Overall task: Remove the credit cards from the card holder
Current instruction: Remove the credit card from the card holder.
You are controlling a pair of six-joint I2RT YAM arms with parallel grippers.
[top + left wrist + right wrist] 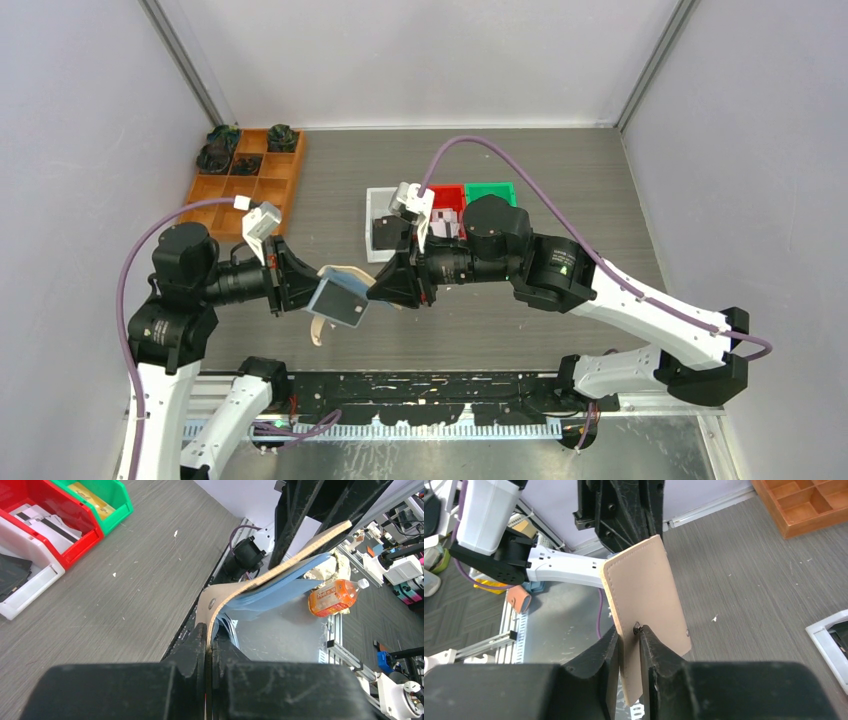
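Over the desk [560, 170], top camera: matte grey wood-grain laminate, boxed in by pale lilac walls [90, 100]. I see the card holder [340, 300] off the surface, mid-air between the arms, toward the near edge. One end is at the left gripper [303, 290], the other at the right gripper [388, 288]. It's spread open, with the silvery blue-grey inside facing the camera. An orange-brown compartment tray [290, 175] sits far left, dark clumps [222, 150] in its back cells. The white bin [371, 222], red bin [447, 190] and green bin [490, 190] stand side by side, partly hidden by the right wrist.

Left wrist: the left fingers [190, 655] are pinched flat on a tan flap, no gap showing. The flap curves away from them, with a raw fibrous edge and shiny blue-grey pockets fanned out beneath. I can see the credit cards [40, 522] lying in the bins: white with a black stripe in the red one, gold-yellow in the green one, black in the white one. Past the desk edge there's lab floor and an orange bottle [332, 596].

Right wrist: the right fingers [599, 655] are part open around the other tan flap, which stands upright on edge. It has a smooth leather-look face, a stitched border and two small metal studs by the fingertips. The desk grain runs diagonally here, with a few pale specks.
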